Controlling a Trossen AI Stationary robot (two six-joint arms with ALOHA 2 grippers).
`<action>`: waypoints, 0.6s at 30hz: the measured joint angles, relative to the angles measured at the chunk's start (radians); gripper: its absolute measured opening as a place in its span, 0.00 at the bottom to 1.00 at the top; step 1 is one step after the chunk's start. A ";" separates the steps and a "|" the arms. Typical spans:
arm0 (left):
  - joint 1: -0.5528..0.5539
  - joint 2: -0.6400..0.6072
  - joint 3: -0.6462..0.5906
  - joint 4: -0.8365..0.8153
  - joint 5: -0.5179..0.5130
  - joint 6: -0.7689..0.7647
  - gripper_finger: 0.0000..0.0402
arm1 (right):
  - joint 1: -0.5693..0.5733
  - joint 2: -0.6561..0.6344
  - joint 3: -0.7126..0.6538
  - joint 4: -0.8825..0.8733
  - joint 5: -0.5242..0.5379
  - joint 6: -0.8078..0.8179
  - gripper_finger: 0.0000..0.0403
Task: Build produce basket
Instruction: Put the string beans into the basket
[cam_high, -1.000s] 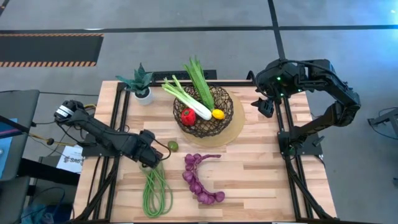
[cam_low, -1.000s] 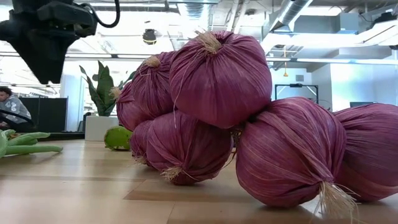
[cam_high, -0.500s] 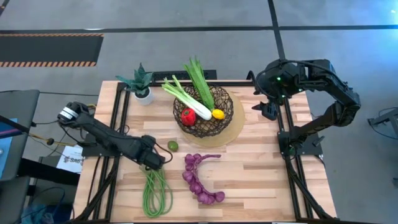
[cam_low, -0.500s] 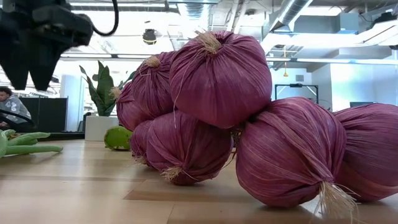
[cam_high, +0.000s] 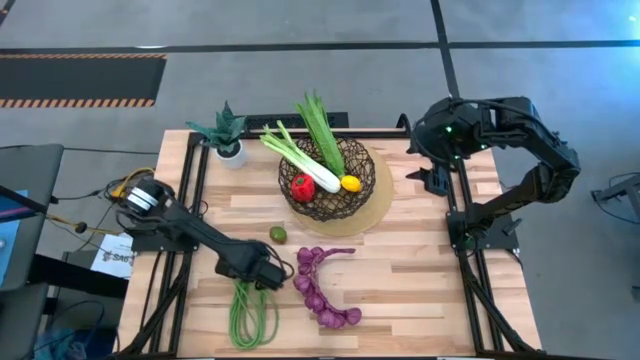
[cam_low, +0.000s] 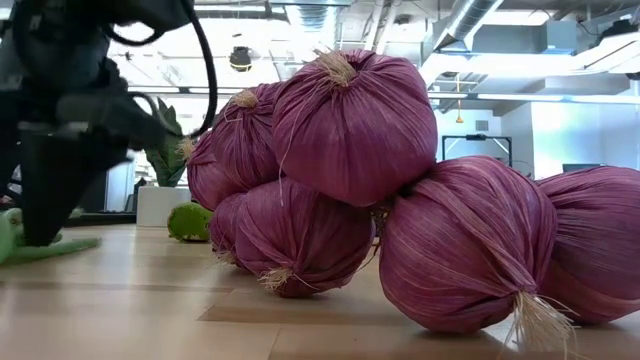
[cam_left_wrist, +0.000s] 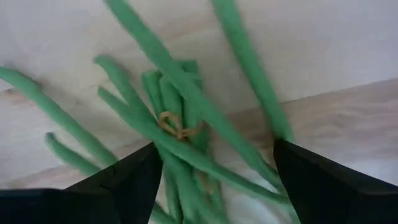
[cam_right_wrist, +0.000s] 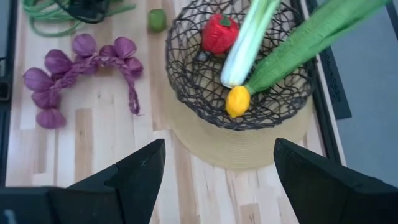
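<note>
Purple onion string (cam_low: 400, 200) (huge, foreground), lime (cam_low: 189, 222) behind

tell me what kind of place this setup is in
Probably a robotics lab in an open industrial-style office: the wooden table sits on a dark metal frame over a grey concrete floor, hazard-striped tape marks the floor, and exposed ceiling ducts run overhead.

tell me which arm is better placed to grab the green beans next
Left: its open gripper sits right over the green beans, fingers straddling the bundle. The right gripper waits beyond the basket.
</note>
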 joint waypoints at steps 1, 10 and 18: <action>0.001 0.013 0.001 0.001 0.003 -0.008 0.73 | 0.013 0.000 0.000 0.000 0.000 0.000 0.79; 0.001 0.054 0.003 0.028 -0.008 -0.174 0.72 | 0.141 0.000 0.000 0.000 0.000 0.001 0.79; 0.000 0.058 0.003 0.060 -0.010 -0.274 0.52 | 0.226 -0.002 0.000 0.000 0.000 0.004 0.79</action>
